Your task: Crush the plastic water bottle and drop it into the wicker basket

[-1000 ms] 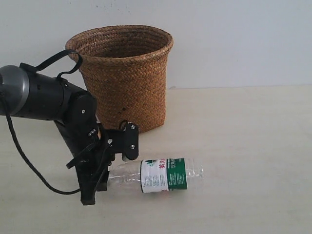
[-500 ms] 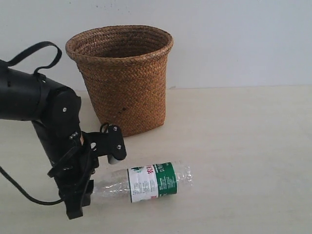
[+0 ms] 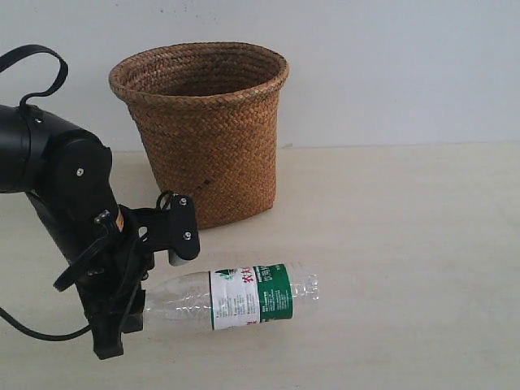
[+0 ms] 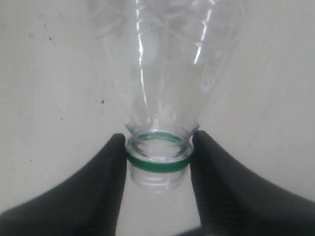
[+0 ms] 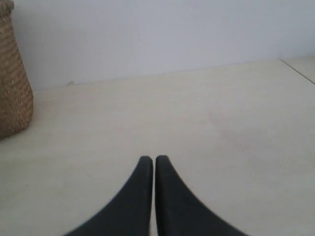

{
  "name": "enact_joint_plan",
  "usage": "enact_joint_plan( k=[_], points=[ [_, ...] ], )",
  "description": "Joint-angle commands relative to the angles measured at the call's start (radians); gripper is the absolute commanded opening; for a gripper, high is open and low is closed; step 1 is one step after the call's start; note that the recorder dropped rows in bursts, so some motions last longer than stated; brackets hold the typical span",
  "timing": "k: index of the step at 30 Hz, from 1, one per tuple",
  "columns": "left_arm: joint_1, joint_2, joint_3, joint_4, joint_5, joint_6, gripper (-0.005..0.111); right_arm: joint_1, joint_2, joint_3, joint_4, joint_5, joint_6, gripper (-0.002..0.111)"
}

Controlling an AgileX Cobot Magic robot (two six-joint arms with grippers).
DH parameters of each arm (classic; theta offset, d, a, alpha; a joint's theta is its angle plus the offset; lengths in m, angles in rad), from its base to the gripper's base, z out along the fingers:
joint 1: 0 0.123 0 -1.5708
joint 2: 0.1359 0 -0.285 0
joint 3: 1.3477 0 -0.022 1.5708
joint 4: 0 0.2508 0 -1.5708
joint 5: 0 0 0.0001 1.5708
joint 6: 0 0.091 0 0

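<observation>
Moving leftward, the left pincer [image 4: 158, 140] stays clamped on the neck of the plastic water bottle [image 3: 244, 294], held uncrushed just above the counter [image 3: 406, 244] before the wicker basket [image 3: 203, 130]. Right pincer [image 5: 149, 161] closed, empty.

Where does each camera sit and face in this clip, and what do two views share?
Exterior view: off the arms, low before the table, facing the wall; shows wicker basket, plastic water bottle, left claw.
Left wrist view: on the left wrist, looking along the left claw gripping the bottle's neck.
Right wrist view: on the right wrist, facing the wall; right claw shut, empty.
Shared: the bottle, exterior and left wrist; the basket, exterior and right wrist.
</observation>
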Motion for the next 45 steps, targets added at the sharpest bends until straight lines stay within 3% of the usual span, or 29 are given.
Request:
enact_joint_plan(
  k=[1,7,22,35,39,45],
  points=[
    [-0.009,0.001,0.002,-0.058,-0.003,0.044,0.004,0.003,-0.005,0.0,0.174,-0.155,-0.002,0.0],
    [-0.009,0.001,0.002,-0.065,0.001,0.053,0.004,0.003,-0.005,0.0,0.444,-0.291,-0.002,0.0],
    [-0.009,0.001,0.002,-0.11,-0.014,0.086,0.004,0.003,0.071,-0.281,0.442,-0.282,-0.17,0.0],
    [-0.009,0.062,0.002,-0.128,-0.021,0.09,0.004,0.028,0.714,-0.706,0.51,0.236,-0.54,0.0],
    [-0.009,0.071,0.002,-0.128,-0.028,0.102,0.004,0.086,0.862,-0.825,0.571,0.334,-0.734,0.0],
    [-0.009,0.071,0.002,-0.128,-0.043,0.123,0.004,0.218,1.054,-0.954,0.592,0.368,-0.786,0.0]
  ],
)
